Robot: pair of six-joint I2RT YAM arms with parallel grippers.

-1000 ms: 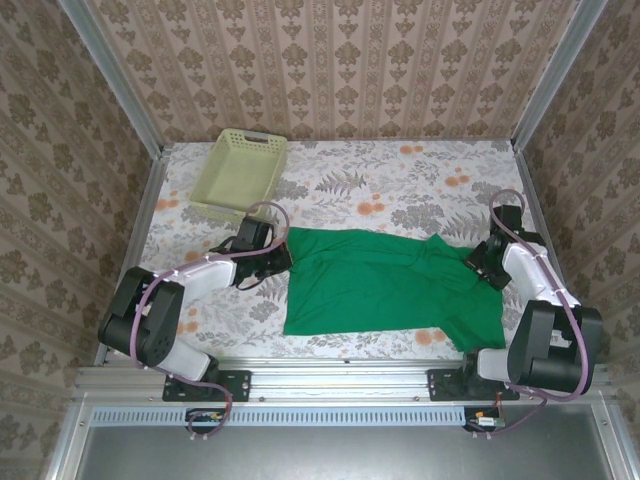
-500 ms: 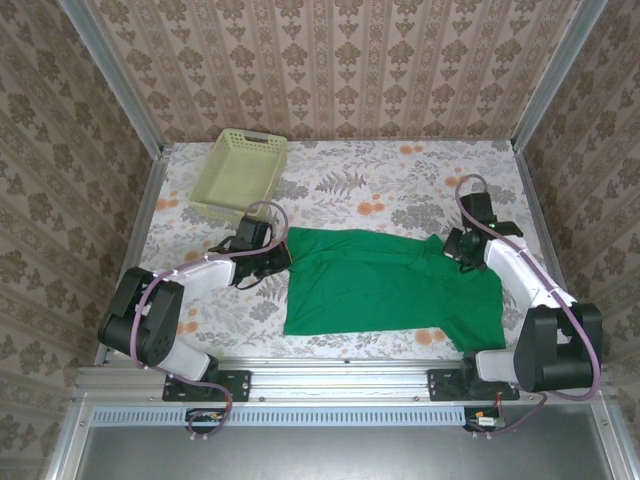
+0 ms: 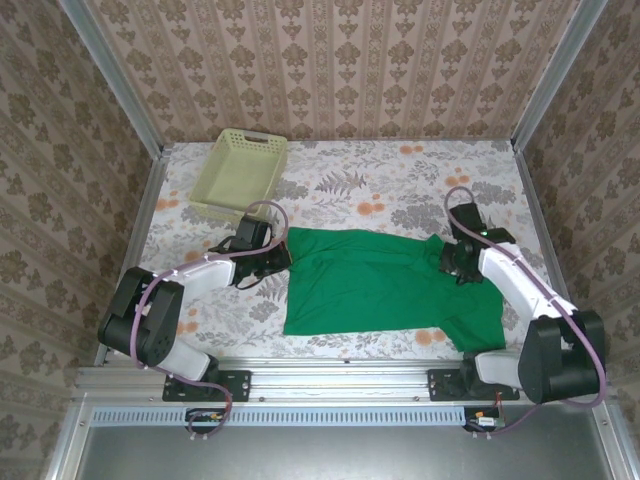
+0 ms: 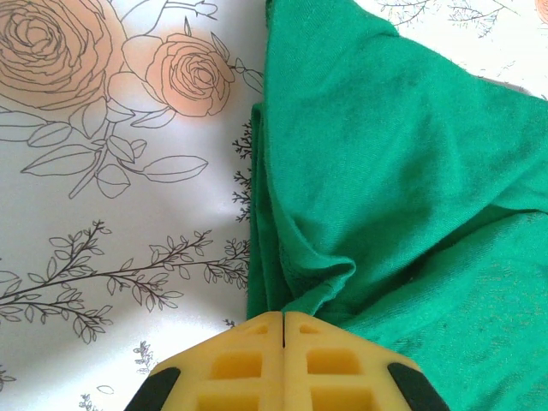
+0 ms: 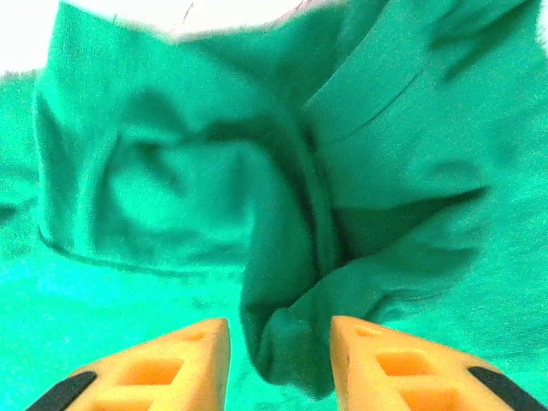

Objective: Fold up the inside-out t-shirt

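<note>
- Position: t-shirt (image 3: 385, 290) flat on floral table (image 3: 400, 190), centre-near, btwn both arms.
- Left gripper (image 4: 282, 318): jaws pressed together, pinching t-shirt's left edge fold.
- Right gripper (image 5: 280, 332): jaws spread over bunched cloth at t-shirt's right, fold btwn them.
- Basket (image 3: 242, 170): far left, apart from t-shirt.

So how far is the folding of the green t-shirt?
Done: the t-shirt lies spread across the table. In hand: the left gripper is shut on its edge; the right gripper, open, straddles a bunched fold. Left: no neat fold shows yet, so all the folding.
</note>
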